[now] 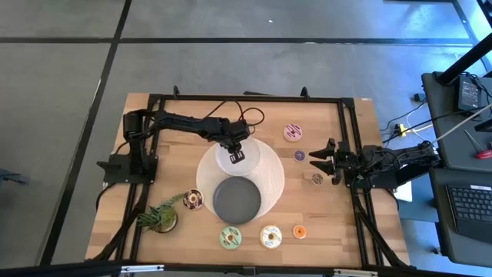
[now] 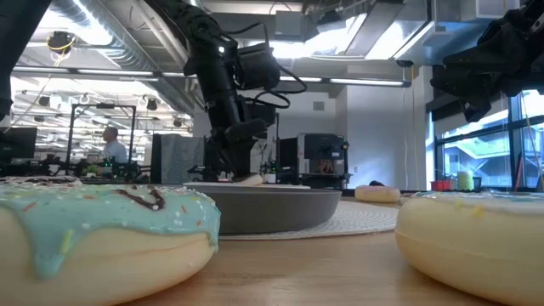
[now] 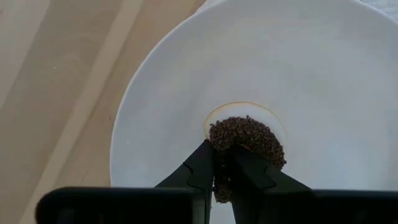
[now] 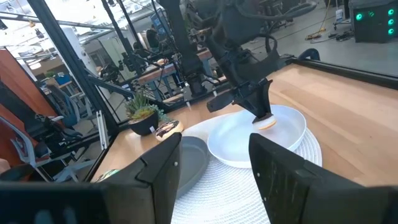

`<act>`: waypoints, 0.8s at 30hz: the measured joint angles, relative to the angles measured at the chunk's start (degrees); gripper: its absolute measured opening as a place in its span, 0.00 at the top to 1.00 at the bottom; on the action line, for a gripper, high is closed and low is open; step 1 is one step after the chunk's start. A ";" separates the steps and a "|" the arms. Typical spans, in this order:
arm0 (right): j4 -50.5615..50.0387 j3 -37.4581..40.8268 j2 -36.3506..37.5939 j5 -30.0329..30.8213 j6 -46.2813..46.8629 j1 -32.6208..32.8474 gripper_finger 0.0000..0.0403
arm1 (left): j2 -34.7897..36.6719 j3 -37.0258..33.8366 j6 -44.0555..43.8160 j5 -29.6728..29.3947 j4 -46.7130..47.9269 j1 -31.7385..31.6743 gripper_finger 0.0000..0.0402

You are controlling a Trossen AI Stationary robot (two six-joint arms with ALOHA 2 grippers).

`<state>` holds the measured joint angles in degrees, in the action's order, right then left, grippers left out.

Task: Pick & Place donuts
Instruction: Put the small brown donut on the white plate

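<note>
The left gripper (image 1: 236, 156) is pinched on the chocolate donut (image 3: 247, 142) and holds it at the face of the white plate (image 1: 257, 158), near the plate's middle rather than its rim, with bare plate open all round it; its arm reaches in from the left edge of the surface (image 1: 338, 223) and bends down at the wrist, so the fingers (image 3: 202, 168) point steeply onto the plate; the dark grey plate (image 1: 236, 198) lies just beside the white plate on the near side, overlapping its rim, both on a round white mat (image 1: 275, 185); the right gripper (image 1: 322, 164) hangs over the right side of the surface with its fingers part open and holding nothing, its arm folded back toward the right edge; 3 donuts sit close around it, the pink donut (image 1: 293, 132), the tiny purple donut (image 1: 300, 155) and the tiny brown donut (image 1: 317, 178), all apart from one another; along the near edge lie the green donut (image 1: 231, 238), the cream donut (image 1: 270, 236) and the tiny orange donut (image 1: 300, 231) in a row; a further chocolate-iced donut (image 1: 194, 200) rests just beside the potted plant (image 1: 161, 216) near the left corner; the far left stretch of the surface is bare wood.
</note>
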<state>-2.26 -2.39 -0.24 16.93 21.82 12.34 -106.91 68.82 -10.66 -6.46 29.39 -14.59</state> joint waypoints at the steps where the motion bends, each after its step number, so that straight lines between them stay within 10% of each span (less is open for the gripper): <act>1: 0.00 0.00 -0.01 0.00 0.00 0.00 0.53 | 0.00 0.00 -0.04 0.02 0.00 0.00 0.92; 24: 0.00 0.00 -0.01 0.00 0.15 0.00 0.53 | 0.00 0.00 -1.15 -4.30 1.09 -0.15 0.73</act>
<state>-2.26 -2.39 -0.25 16.93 21.98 12.34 -106.91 68.82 -11.81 -10.76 30.48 -14.74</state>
